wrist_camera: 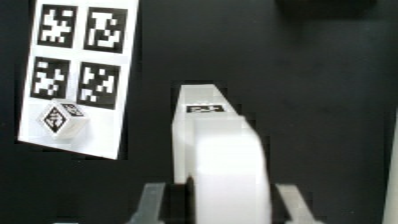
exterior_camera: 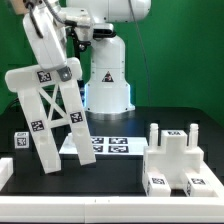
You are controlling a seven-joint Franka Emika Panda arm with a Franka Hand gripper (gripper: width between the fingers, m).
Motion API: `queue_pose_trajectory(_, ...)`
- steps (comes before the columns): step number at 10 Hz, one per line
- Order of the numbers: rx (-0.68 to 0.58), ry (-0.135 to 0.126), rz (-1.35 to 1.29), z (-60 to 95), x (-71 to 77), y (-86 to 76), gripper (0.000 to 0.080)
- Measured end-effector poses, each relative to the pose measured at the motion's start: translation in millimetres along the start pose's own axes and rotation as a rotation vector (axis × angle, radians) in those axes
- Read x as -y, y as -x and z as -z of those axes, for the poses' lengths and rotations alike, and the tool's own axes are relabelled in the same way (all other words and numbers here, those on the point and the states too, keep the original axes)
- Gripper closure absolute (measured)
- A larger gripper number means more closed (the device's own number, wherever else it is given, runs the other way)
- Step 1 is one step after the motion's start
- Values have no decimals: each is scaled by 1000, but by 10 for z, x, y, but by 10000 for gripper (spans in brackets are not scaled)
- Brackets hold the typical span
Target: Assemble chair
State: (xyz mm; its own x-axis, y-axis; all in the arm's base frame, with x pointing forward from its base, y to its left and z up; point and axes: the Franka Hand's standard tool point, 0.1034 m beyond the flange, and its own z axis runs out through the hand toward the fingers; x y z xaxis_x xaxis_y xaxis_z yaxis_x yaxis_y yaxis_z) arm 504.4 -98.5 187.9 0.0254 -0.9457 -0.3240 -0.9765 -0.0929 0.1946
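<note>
Exterior view: black table (exterior_camera: 120, 172), green wall (exterior_camera: 190, 50); end effector (exterior_camera: 60, 58), partly cropped upper left, grips tagged chair frame (exterior_camera: 28, 78).

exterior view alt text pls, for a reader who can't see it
A robot gripper holds a white cross-braced chair frame tilted over a black table, on the exterior view's left. The marker board lies flat by its lower end, and a blocky white chair piece with two upright posts stands on the exterior view's right.
</note>
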Motion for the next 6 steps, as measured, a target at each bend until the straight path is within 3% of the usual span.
queue_pose_trajectory(1,-38,25,-51,50,-1,37,683)
queue_pose_trajectory(3,-111,19,-108,94,26,151,683)
queue_pose_trajectory(4,-175,44,-78,73,13,196,683)
queue_pose_trajectory(6,-235,50,-37,27,71,308,683)
